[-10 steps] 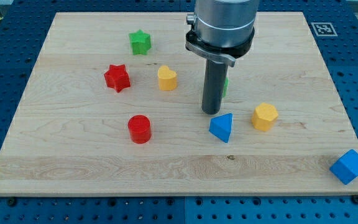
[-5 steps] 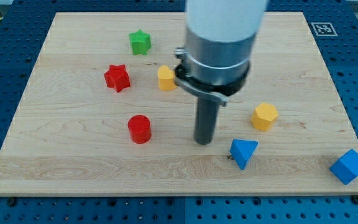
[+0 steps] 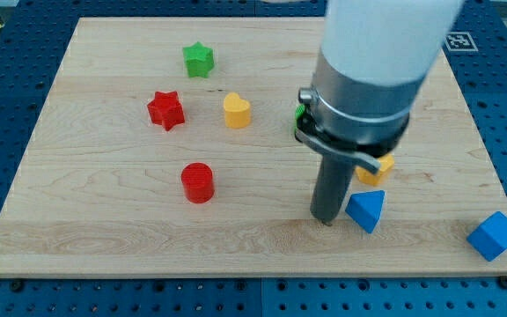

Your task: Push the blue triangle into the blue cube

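Note:
The blue triangle lies on the wooden board near the view's bottom, right of centre. My tip stands just left of it, touching or nearly touching its left side. The blue cube sits at the board's bottom right corner, well to the right of the triangle. The arm's wide grey body hides part of the board above the tip.
A yellow hexagonal block is just above the triangle, partly hidden by the arm. A green block peeks out at the arm's left. A red cylinder, red star, yellow block and green star lie to the left.
My tip moved down and to the right. The blue triangle slid down and right, closer to the blue cube. The other blocks stayed put.

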